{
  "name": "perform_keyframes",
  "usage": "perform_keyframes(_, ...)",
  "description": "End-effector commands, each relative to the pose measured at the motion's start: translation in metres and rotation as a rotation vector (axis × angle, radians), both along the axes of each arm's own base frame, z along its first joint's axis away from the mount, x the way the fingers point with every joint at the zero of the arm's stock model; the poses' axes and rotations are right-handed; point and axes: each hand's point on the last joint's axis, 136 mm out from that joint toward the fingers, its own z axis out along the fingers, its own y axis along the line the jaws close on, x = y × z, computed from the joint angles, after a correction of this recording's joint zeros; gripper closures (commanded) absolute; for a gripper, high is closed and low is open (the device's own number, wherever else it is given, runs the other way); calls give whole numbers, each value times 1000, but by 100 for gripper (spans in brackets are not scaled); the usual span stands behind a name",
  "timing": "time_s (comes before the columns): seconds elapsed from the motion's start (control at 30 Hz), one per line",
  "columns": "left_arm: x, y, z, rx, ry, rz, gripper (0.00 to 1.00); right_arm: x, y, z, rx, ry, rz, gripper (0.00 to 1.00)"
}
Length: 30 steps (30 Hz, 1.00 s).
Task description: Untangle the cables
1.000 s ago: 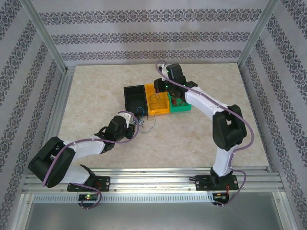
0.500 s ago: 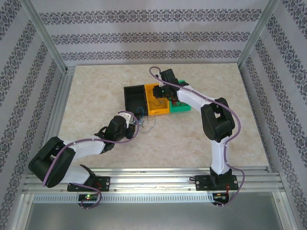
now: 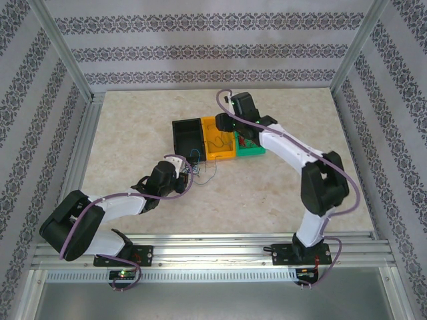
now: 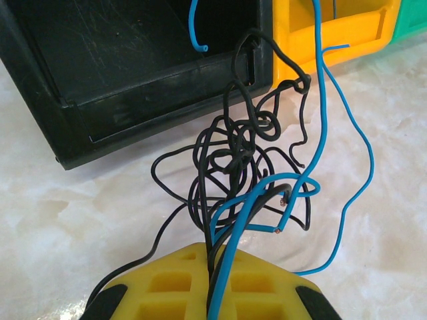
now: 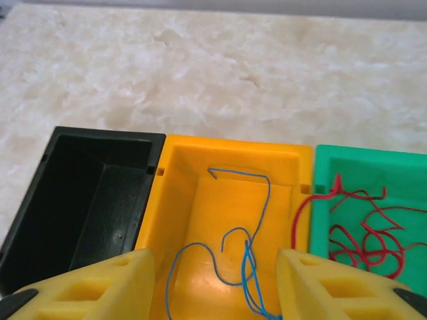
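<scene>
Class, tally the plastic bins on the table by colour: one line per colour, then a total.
Black bin: 1
Yellow bin: 1
Green bin: 1
Total: 3

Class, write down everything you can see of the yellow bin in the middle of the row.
The yellow bin is a small, open-topped rectangular box, glossy plastic by its look, standing upright on the marbled table. Its sides sit against the black bin and the green bin. A thin blue wire lies loosely looped inside it.
</scene>
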Motion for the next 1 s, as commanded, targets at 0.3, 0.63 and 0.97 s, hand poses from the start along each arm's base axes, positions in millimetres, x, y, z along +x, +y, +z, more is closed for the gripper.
perform_keyframes(0.3, 4, -7, 5, -21, -20, -17, 100, -132, 42, -109, 19, 335, 221, 49)
perform_keyframes(0.63, 2, -6, 3, -21, -17, -21, 100, -119, 55, -149, 57, 420, 155, 49)
perform_keyframes(0.97, 2, 3, 0, 1, -14, 28, 92, -108, 18, -159, 26, 430, 0, 100)
